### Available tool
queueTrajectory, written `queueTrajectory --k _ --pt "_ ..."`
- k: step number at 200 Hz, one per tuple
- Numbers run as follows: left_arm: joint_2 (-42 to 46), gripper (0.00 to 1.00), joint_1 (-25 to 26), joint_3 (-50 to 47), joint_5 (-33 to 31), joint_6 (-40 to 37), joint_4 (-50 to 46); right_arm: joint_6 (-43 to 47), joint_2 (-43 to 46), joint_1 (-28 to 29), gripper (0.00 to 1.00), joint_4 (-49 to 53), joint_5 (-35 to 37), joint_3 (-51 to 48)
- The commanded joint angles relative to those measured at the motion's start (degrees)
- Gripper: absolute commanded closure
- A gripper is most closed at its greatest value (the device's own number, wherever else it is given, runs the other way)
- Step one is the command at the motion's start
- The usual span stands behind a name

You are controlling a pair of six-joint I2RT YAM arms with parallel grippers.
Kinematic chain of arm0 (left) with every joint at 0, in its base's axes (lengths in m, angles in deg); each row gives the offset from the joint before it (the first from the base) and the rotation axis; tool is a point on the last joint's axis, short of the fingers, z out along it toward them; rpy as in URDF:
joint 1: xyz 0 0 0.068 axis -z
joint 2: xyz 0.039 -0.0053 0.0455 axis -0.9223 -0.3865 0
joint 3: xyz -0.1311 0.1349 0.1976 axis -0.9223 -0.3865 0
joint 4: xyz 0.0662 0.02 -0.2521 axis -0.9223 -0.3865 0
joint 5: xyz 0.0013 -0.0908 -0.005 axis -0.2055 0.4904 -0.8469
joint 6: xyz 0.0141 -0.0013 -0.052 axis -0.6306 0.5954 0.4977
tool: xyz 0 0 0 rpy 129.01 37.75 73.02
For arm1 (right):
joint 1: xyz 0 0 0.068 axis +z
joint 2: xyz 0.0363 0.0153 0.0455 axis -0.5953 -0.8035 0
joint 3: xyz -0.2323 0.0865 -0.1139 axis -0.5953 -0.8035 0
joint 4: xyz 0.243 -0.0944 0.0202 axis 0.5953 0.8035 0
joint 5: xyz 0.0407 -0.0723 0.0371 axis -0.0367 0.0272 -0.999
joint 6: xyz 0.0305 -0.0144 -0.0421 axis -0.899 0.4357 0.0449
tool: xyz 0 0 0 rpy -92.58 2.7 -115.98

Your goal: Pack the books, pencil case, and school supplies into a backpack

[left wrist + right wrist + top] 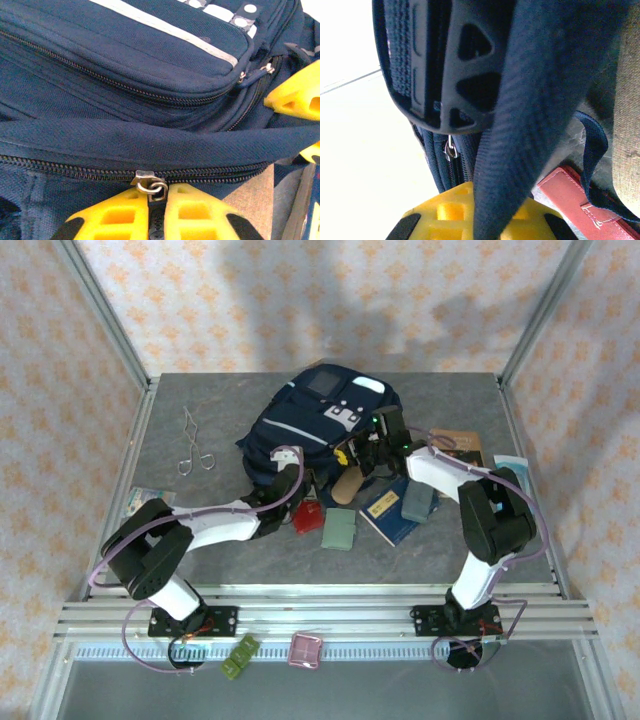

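Observation:
The navy backpack lies at the table's middle back. My left gripper is shut on the dark pull tab of a zipper slider on the backpack's lower zip. My right gripper is shut on a navy backpack strap, at the bag's right side. The tan pencil case sticks out from under the bag's front. In front lie a red case, a green case, a dark blue book and a grey slab. A brown book lies right.
A metal scissor-like tool lies at the back left. Light-blue packets sit at the left edge and the right edge. Two small flat items, one green and one pink, rest on the front rail. Frame posts stand at the corners.

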Motion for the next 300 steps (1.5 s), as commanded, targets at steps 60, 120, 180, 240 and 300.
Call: queueTrajectory --k 60,120,180,240,300 --pt "8.8 1.00 -5.7 -5.1 3.5 -4.3 -6.4 1.6 3.8 -0.6 1.00 -4.4 -2.2 2.1" --pt "11.3 1.00 -11.4 -6.6 -1.8 -6.5 -13.8 6.3 5.8 -4.9 1.00 -2.0 0.1 -0.7" --pt "15.8 1.00 -11.6 -6.1 -1.7 -6.1 -18.4 11.8 3.8 -6.4 1.00 -0.8 -2.3 0.9" --pt "26.2 1.00 -9.1 -8.3 9.2 -7.4 -20.0 20.9 -3.6 -6.4 1.00 5.4 -4.8 10.4" --pt "22.7 0.77 -6.2 -7.3 7.4 -4.9 -16.4 23.9 -9.9 -6.8 1.00 8.1 -7.1 16.2"
